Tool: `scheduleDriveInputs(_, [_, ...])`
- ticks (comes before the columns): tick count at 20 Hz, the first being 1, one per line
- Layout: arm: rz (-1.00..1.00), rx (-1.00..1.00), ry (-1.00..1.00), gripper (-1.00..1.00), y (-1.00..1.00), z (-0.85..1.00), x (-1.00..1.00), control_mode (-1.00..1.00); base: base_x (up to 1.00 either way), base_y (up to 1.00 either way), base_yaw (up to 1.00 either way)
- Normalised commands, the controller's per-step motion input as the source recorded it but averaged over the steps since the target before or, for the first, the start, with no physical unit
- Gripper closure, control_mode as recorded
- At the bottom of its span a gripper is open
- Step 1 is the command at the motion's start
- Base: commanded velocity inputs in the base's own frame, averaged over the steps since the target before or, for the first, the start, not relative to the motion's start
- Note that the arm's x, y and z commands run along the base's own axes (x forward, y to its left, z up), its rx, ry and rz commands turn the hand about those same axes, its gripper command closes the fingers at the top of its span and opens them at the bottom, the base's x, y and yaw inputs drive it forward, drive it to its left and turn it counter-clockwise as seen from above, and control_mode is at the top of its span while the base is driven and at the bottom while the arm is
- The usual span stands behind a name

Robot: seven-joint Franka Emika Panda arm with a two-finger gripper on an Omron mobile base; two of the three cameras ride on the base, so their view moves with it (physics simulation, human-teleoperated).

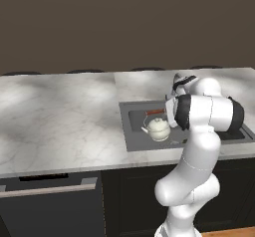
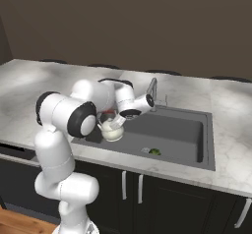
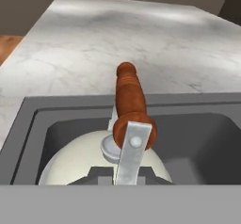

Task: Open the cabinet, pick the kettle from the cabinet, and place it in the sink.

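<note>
The cream-white kettle [image 1: 158,130] is in my grip at the left end of the dark grey sink [image 1: 130,142]. Its reddish-brown wooden handle bar [image 3: 130,100] points away from the hand camera. My gripper [image 3: 124,177] is right above the kettle [image 3: 70,162], shut on the metal strap of its handle just below the wooden bar. From the right, the hand [image 2: 119,121] leans down over the kettle [image 2: 111,131] at the near-left corner of the sink [image 2: 177,130]. Whether the kettle rests on the sink floor I cannot tell. Dark cabinets are in view below the counter.
A slim silver faucet [image 2: 152,88] stands behind the sink. A small green thing [image 2: 155,152] lies by the drain. White marble counter [image 1: 60,116] spreads left of the basin. Below it is a dark front with a horizontal silver bar [image 1: 50,187].
</note>
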Motion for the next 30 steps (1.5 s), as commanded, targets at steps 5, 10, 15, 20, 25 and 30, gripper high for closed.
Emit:
scheduleDriveInputs(5, [0.00,0.00,0.00,1.00,-0.04,-0.13,0.09,-1.00,0.00,0.00,0.00])
scheduleDriveInputs(10, [0.00,0.00,0.00,1.00,-0.01,-0.16,0.15,-1.00,0.00,0.00,0.00])
scheduleDriveInputs(15, [0.00,0.00,0.00,1.00,0.00,-0.19,0.14,-1.00,0.00,0.00,0.00])
scheduleDriveInputs(20, [0.00,0.00,0.01,1.00,0.00,-0.23,0.16,-1.00,0.00,0.00,0.00])
scheduleDriveInputs(25, [0.00,0.00,0.00,1.00,0.00,-0.20,0.13,-1.00,0.00,0.00,0.00])
scheduleDriveInputs(30, [0.00,0.00,0.00,1.00,0.00,-0.18,0.17,-1.00,0.00,0.00,0.00])
